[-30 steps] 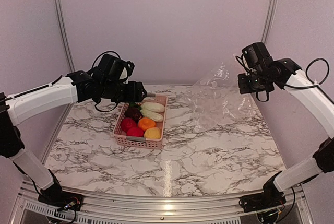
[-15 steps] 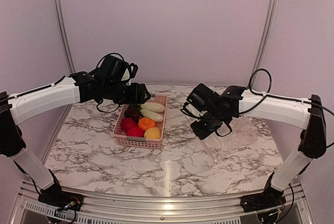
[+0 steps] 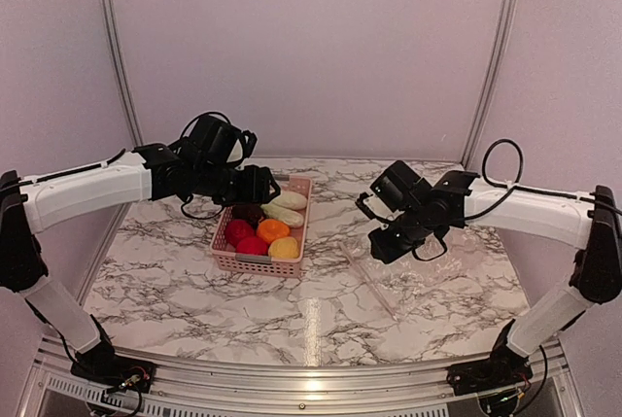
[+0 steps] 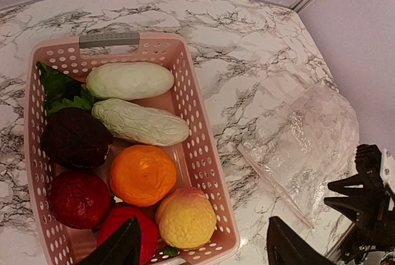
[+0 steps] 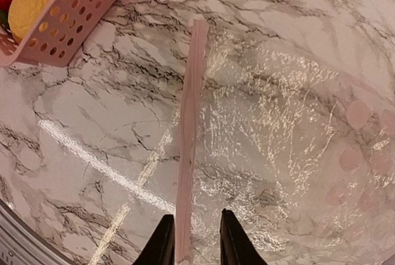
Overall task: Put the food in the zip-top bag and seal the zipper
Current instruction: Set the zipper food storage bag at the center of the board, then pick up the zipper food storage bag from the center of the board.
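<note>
The food lies in a pink basket [image 4: 199,130]: two white oblongs [image 4: 129,79], a purple piece [image 4: 75,138], an orange one [image 4: 143,175], a yellow one [image 4: 185,217], two red ones [image 4: 79,198] and leafy green [image 4: 58,86]. My left gripper [image 4: 200,251] hangs open above the basket's [image 3: 258,263] near corner, holding nothing. The zip-top bag [image 5: 278,123] lies flat on the table right of the basket, and its zipper [image 5: 188,141] faces the basket. My right gripper [image 5: 196,243] is open low over the zipper's end, one finger on either side. In the top view it [image 3: 382,242] hovers at the bag's [image 3: 437,271] left edge.
The marble table [image 3: 165,291] is bordered by lilac walls and a metal rail [image 3: 292,378] along the near edge. A strip of table separates basket and bag.
My right arm swung down from high at the right with the bag, which now lies flat on the table, and its jaws opened. The left gripper barely shifted over the basket.
</note>
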### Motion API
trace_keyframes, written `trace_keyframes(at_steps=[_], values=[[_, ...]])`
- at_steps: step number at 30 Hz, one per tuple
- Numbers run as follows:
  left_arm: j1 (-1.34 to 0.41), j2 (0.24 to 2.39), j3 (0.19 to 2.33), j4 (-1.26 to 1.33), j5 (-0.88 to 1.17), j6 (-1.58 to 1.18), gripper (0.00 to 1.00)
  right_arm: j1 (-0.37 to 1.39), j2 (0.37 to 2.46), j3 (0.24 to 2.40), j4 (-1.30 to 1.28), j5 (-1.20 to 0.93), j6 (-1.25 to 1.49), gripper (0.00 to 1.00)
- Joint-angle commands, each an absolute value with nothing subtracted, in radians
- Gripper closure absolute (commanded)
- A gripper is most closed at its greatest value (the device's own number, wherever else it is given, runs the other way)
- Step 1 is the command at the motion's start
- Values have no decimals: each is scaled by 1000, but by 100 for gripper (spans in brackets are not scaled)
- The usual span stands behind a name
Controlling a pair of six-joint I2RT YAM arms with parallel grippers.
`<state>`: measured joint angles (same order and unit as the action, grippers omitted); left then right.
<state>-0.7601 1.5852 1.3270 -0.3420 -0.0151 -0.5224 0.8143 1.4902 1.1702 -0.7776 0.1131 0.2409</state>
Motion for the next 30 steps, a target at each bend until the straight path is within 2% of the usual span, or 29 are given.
trace_keyframes(at_steps=[1,7,24,30], values=[[-763,1574,1298,-328,-9,-544,28,857,1563,1116,-748,97,232,77],[-764,1560,1290,-330,-23,-554,29,871,1693,1175,-757,146,224,83],[-763,1540,1271,-332,-47,-566,29,871,1808,1178,-726,178,220,85],[-764,1555,1288,-334,-47,-557,29,865,1838,1181,-716,201,241,90]])
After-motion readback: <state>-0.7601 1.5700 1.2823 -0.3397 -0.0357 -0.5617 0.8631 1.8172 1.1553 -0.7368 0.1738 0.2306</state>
